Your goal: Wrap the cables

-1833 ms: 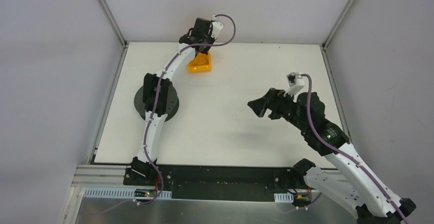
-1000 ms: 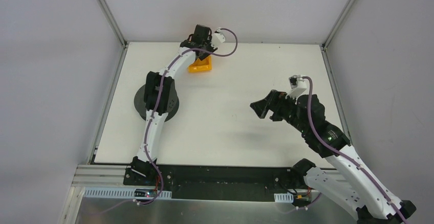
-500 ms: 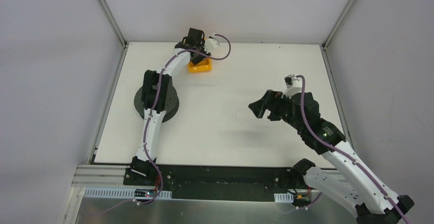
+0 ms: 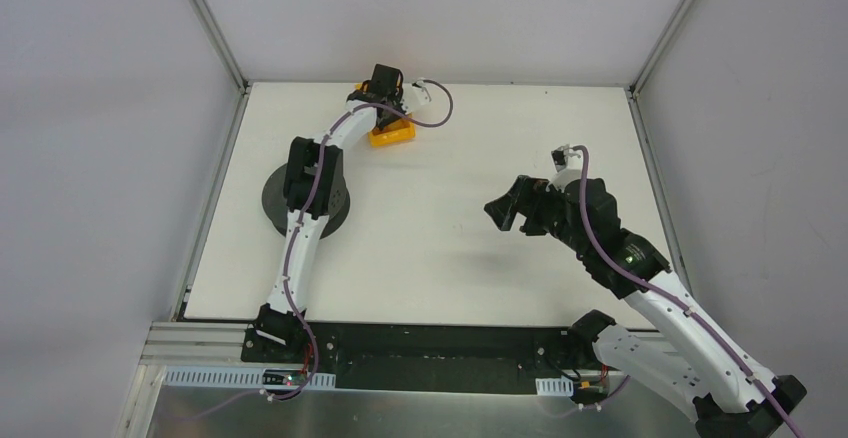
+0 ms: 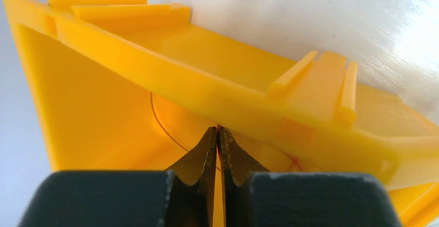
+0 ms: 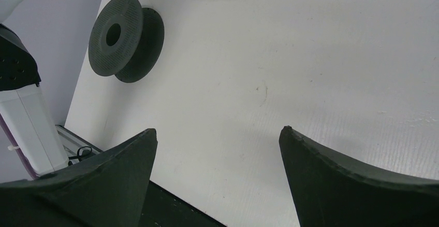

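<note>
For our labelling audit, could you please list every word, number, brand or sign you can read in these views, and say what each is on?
None can be read in any view.
The orange bin, the black spool and the thin cable: no markings show.
The small board at the left arm's base: too small to tell.
</note>
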Available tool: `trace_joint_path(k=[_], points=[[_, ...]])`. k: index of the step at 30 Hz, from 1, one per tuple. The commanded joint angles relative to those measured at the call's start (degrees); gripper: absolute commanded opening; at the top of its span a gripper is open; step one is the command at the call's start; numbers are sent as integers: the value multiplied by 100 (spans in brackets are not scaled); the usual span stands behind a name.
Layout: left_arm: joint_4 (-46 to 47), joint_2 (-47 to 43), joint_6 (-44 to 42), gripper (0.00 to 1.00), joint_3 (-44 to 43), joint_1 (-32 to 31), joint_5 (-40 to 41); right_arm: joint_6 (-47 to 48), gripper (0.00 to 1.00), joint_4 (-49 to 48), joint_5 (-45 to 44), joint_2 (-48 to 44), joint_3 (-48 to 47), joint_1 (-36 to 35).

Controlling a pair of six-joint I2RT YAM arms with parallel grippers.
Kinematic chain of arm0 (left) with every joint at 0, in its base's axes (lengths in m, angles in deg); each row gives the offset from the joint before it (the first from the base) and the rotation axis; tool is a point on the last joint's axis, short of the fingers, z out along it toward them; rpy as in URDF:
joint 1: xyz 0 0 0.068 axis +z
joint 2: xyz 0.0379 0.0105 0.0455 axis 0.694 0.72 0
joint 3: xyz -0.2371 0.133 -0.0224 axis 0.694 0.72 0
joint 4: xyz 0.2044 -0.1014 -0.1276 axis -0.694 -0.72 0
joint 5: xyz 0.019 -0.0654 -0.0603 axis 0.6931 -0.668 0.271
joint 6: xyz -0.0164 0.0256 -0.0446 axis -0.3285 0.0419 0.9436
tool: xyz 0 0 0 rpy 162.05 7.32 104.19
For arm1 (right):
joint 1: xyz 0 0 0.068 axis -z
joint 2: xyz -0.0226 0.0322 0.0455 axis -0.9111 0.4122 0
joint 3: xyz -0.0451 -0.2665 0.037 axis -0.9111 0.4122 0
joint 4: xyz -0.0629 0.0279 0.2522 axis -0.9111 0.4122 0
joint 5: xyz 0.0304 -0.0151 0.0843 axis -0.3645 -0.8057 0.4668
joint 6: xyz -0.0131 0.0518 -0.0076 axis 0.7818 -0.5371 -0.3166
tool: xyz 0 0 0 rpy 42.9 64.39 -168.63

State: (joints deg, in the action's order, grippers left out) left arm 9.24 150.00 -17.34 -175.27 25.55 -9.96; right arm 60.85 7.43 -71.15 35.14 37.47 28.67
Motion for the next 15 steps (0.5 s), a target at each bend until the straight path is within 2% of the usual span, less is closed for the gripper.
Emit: trace_joint_path(k=[1,9,15], points=[[-55,2,-180,0,-201,-79,-9,2,92,-220,-17,-38,-33,14],[532,-488,-231,0,-47,-229,579,-156,91,-136,-89,-299,-35,16],[885,-1098,135,0,298,-354,710,-275,91,-124,-194,-429,-2,12]])
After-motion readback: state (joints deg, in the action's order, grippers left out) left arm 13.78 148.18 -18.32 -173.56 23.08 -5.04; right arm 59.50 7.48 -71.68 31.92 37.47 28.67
